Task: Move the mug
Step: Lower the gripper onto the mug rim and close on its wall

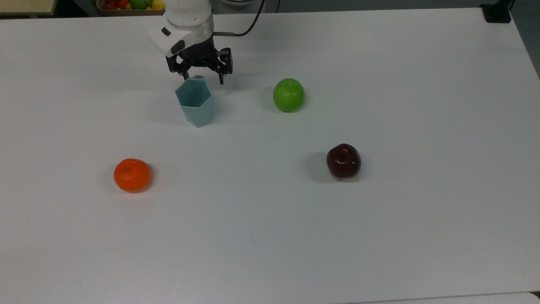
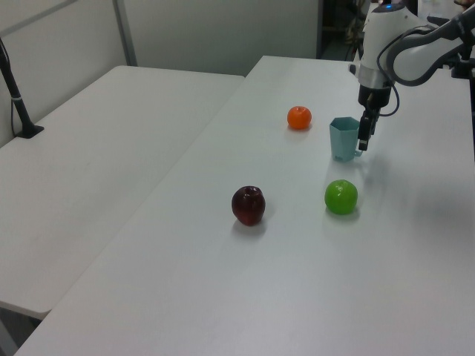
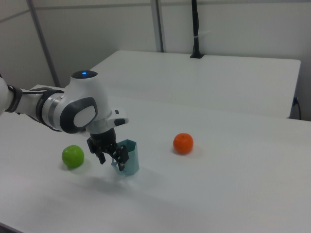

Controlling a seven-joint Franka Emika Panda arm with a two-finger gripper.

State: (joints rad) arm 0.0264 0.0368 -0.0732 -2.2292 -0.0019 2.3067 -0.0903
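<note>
Mug (image 1: pixel 195 102) upright on table (image 1: pixel 379 232), long axis vertical, mouth up, handle tab toward gripper (image 1: pixel 203 79). Fingers spread, straddling that handle. Green apple (image 1: pixel 288 94) beside mug at top view's right.

You have a green apple (image 1: pixel 288 94), a dark red apple (image 1: pixel 343 161) and an orange (image 1: pixel 132 175) well apart on the white table (image 1: pixel 270 236)

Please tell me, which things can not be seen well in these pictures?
- Mug handle: in the top view the mug itself hides most of it; in the right view the gripper stands before it.
- Fruit box: cut by the top view's upper edge.
- Arm: cut by the right view's left edge.
</note>
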